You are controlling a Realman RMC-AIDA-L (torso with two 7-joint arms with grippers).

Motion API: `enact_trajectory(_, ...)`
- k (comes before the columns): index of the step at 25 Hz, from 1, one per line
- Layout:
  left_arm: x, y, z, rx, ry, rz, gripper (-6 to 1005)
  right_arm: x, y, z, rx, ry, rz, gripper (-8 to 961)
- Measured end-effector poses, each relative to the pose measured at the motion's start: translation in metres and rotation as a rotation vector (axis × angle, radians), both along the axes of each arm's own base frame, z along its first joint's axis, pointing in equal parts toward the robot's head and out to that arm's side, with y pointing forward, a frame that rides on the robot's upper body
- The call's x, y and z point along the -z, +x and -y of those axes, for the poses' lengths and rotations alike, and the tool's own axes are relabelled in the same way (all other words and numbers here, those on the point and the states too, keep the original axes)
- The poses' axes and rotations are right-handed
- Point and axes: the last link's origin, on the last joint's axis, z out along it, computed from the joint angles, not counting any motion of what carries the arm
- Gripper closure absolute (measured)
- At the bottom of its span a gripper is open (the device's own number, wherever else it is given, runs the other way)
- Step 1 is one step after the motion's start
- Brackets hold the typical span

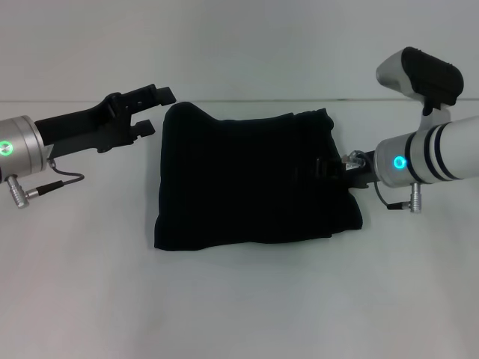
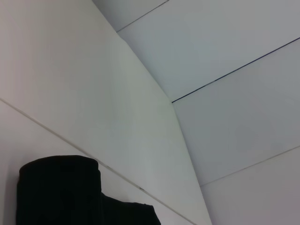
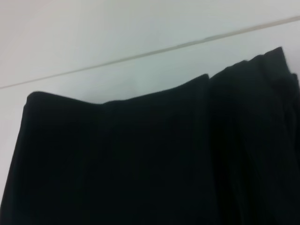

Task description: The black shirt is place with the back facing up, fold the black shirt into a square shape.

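Note:
The black shirt point(image 1: 251, 179) lies folded into a rough rectangle in the middle of the white table point(image 1: 239, 299), with its far left corner bulging up a little. My left gripper point(image 1: 159, 111) hangs open and empty just left of that corner, apart from the cloth. My right gripper point(image 1: 334, 169) sits at the shirt's right edge, its dark fingers lost against the black fabric. The right wrist view is mostly filled by the shirt point(image 3: 140, 164), with layered folds along one side. A black shape point(image 2: 61, 194) fills one corner of the left wrist view; it is the shirt.
Bare white table surrounds the shirt on all sides. A pale wall point(image 1: 239, 45) rises behind the table's far edge. A cable point(image 1: 56, 179) hangs under my left wrist, and a camera housing point(image 1: 419, 75) sits above my right arm.

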Motion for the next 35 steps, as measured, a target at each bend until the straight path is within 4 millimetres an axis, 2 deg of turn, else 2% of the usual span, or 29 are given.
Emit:
enact_trajectory(9, -0.0011, 0.0000, -0.0010, -0.001, 0.005, -0.002, 82, 0.0018, -0.0017, -0.0021, -0.003, 0.018, 0.003, 343)
enact_trajectory(15, -0.0019, 0.0006, -0.0023, -0.001, 0.008, -0.004, 82, 0.0051, -0.0101, -0.0045, -0.033, 0.013, -0.004, 346)
enact_trajectory(23, -0.0033, 0.0000, -0.0029, -0.005, 0.015, -0.001, 82, 0.0073, -0.0033, -0.0018, -0.019, 0.009, 0.013, 348)
enact_trajectory(35, -0.0036, 0.0009, -0.0051, -0.007, 0.022, -0.005, 82, 0.0094, -0.0075, -0.0016, -0.035, -0.006, 0.020, 352)
